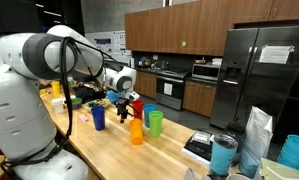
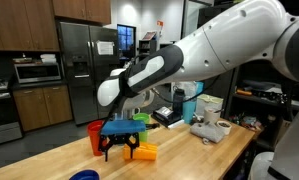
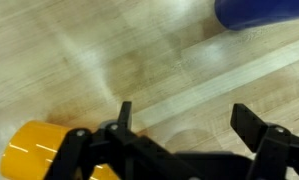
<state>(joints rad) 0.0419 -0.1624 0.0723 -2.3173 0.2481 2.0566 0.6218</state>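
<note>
The fingers [image 3: 123, 118] of the gripper [image 3: 181, 120] were spread wide, and only bare table [image 3: 179, 60] was seen between them. The orange cup [image 3: 34, 150] was found just beside one finger, outside the gap. It was judged light, stiff and a bit slippery, best taken by its side. What was inside it could not be told. A blue cup [image 3: 259, 12] was seen farther off.

A pale butcher-block table [image 1: 99, 150] carried several plastic cups, set apart from each other: a blue cup [image 1: 98, 117], an orange cup [image 1: 137, 131], a green cup [image 1: 155, 122] and a red cup [image 1: 137, 106]. Farther along rested a blue tumbler [image 1: 223, 155].
</note>
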